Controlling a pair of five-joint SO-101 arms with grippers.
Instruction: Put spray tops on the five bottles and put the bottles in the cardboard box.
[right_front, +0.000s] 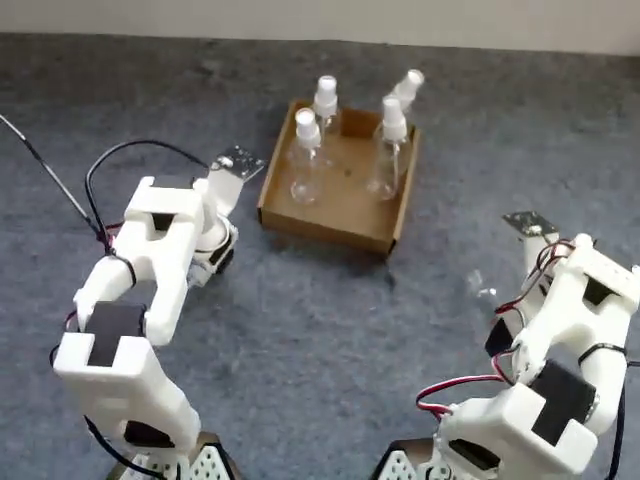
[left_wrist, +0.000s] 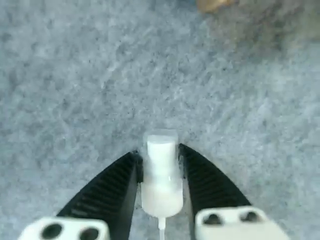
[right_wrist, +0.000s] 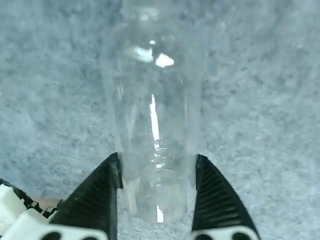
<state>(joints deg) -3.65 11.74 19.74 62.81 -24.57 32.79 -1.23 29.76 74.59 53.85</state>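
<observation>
My left gripper (left_wrist: 159, 152) is shut on a white spray top (left_wrist: 161, 172), held just above the grey carpet. My right gripper (right_wrist: 157, 160) is shut on the lower body of a clear bottle (right_wrist: 155, 90) with no top that I can see. In the high view this bottle (right_front: 480, 286) shows faintly ahead of the right arm (right_front: 560, 310). The left arm (right_front: 165, 250) is to the left of the cardboard box (right_front: 330, 220). Several clear bottles with white spray tops stand in the box, one (right_front: 306, 155) at its left, one (right_front: 388, 145) at its right.
Grey carpet covers the whole table. A corner of the cardboard box (left_wrist: 215, 5) shows beyond the left gripper. Open carpet lies between the two arms in front of the box. Cables (right_front: 100, 180) trail from the left arm.
</observation>
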